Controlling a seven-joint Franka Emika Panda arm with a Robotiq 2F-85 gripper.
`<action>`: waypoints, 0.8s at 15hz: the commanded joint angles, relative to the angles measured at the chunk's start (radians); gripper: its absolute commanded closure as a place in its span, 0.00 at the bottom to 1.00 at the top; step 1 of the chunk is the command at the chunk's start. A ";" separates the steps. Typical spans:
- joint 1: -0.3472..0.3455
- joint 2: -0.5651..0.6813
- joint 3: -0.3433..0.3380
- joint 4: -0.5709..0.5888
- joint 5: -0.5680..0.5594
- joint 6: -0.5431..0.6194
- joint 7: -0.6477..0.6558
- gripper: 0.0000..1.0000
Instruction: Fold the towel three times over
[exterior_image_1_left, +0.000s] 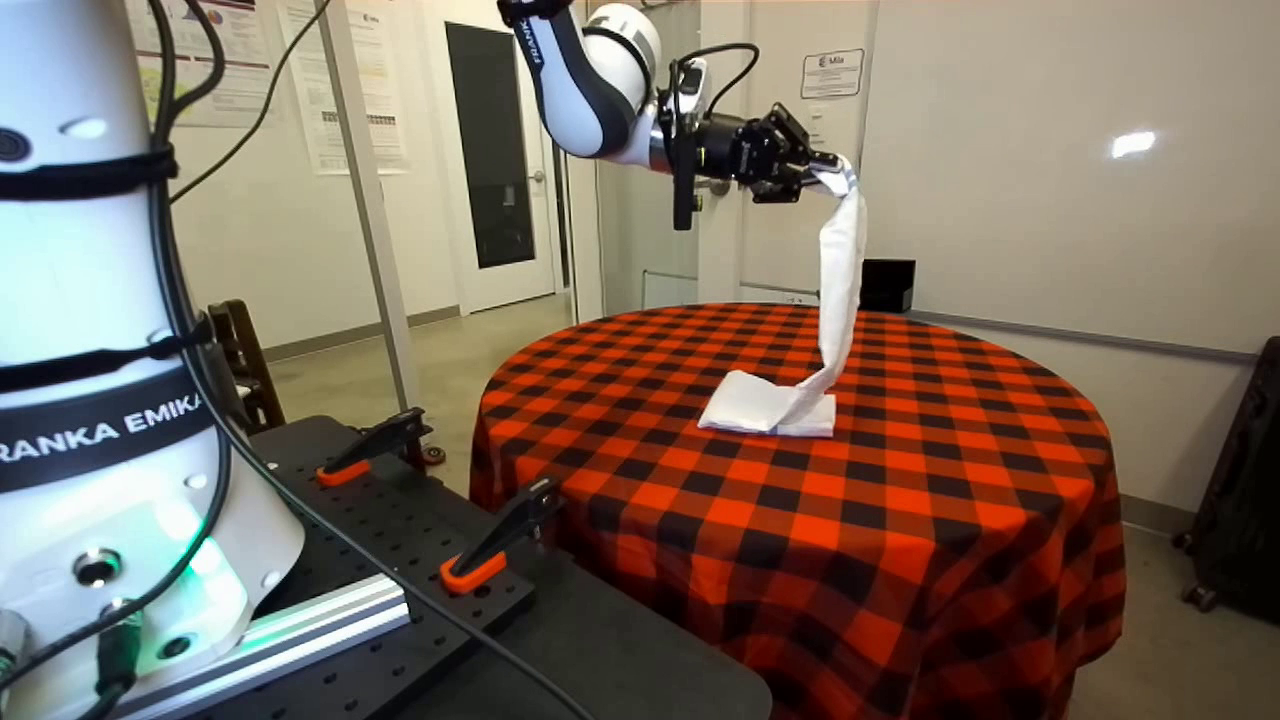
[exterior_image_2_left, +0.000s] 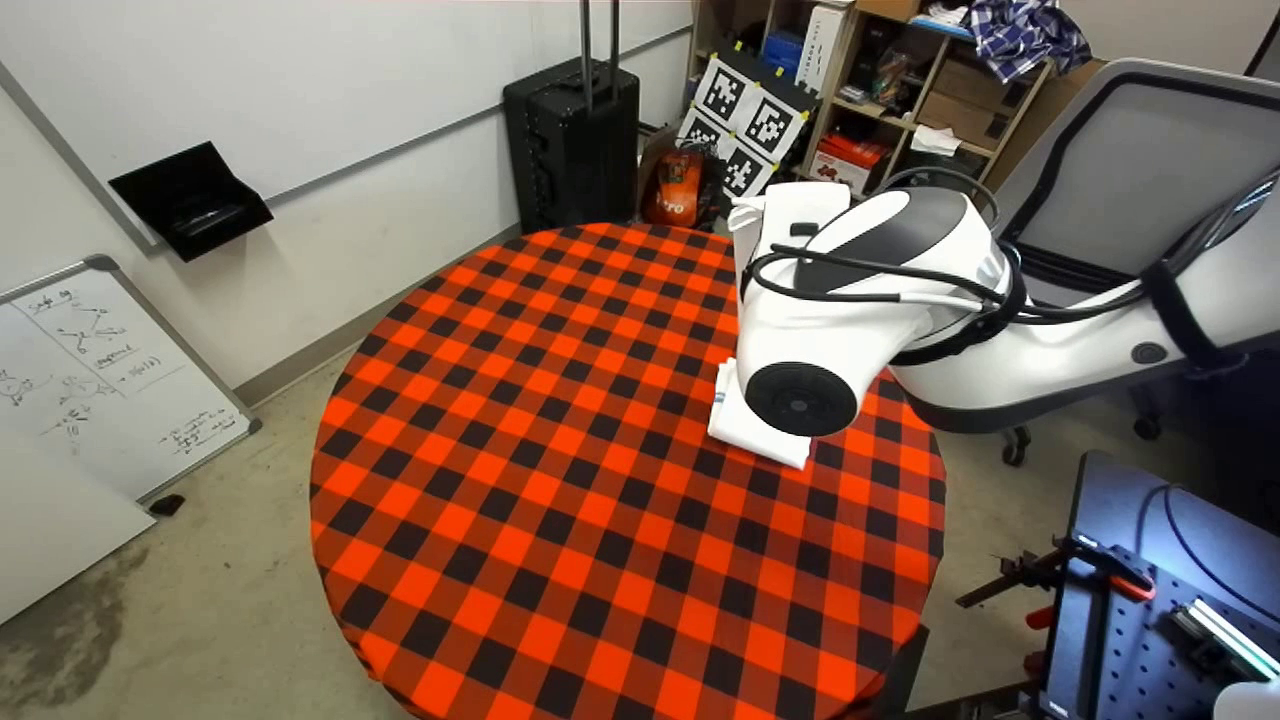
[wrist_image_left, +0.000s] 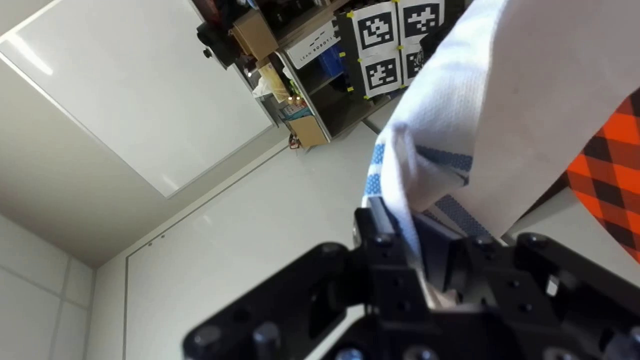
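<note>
The towel (exterior_image_1_left: 842, 270) is a long white cloth with blue stripes. My gripper (exterior_image_1_left: 826, 172) is shut on one end and holds it high above the table. The towel hangs down from the fingers as a narrow, bunched strip. Its lower part lies flat in a folded, roughly rectangular pad on the tablecloth (exterior_image_1_left: 920, 480). In an exterior view the pad of the towel (exterior_image_2_left: 755, 428) shows partly behind the arm, and the gripper is hidden there. In the wrist view the striped end of the towel (wrist_image_left: 445, 107) is pinched between the fingers of the gripper (wrist_image_left: 402, 227).
A round table with a red-and-black checked tablecloth (exterior_image_2_left: 560, 480) stands beside the robot's mount (exterior_image_1_left: 640, 640). A black bin (exterior_image_1_left: 888, 285) is at the wall behind the table. A black case (exterior_image_2_left: 570, 150), shelves (exterior_image_2_left: 940, 110) and an office chair (exterior_image_2_left: 1150, 170) stand around it.
</note>
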 joint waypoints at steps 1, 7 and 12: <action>-0.010 0.005 0.023 0.019 0.098 0.115 -0.052 0.98; -0.007 -0.062 0.061 -0.112 0.316 0.392 -0.143 0.98; -0.018 -0.117 0.055 -0.223 0.594 0.583 -0.257 0.98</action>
